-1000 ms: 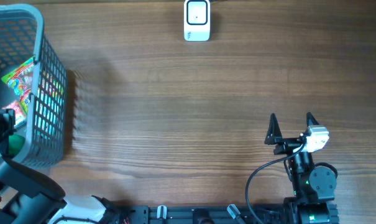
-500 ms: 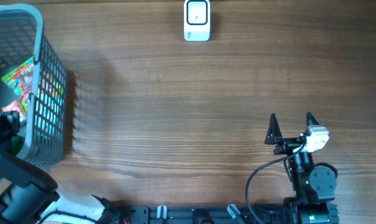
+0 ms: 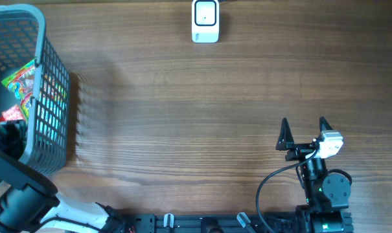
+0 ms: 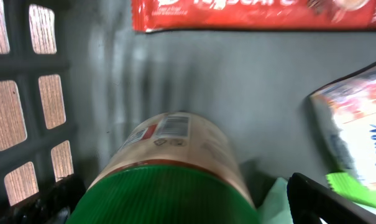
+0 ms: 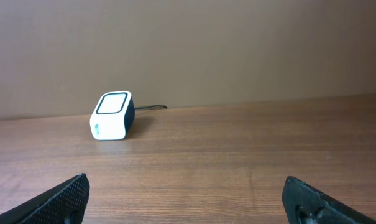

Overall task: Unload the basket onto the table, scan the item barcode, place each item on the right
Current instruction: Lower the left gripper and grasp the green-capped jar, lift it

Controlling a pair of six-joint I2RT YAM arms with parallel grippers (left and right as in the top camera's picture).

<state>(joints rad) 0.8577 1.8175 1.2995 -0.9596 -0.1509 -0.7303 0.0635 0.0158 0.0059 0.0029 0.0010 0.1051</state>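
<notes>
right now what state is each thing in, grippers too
grey plastic mesh basket: upright, items inside
green-lidded jar: upright, lid on, between left jaws
red snack packet: flat on basket floor
white box-shaped scanner: standing upright
left gripper: open, inside basket
right gripper: open, empty

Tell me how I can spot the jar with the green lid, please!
Look at the grey mesh basket on the left edge of the table. Inside it, on the floor near a flat red wrapper and a white packet, is the jar. It is the only round thing there, tan with a ribbed green lid.
</notes>
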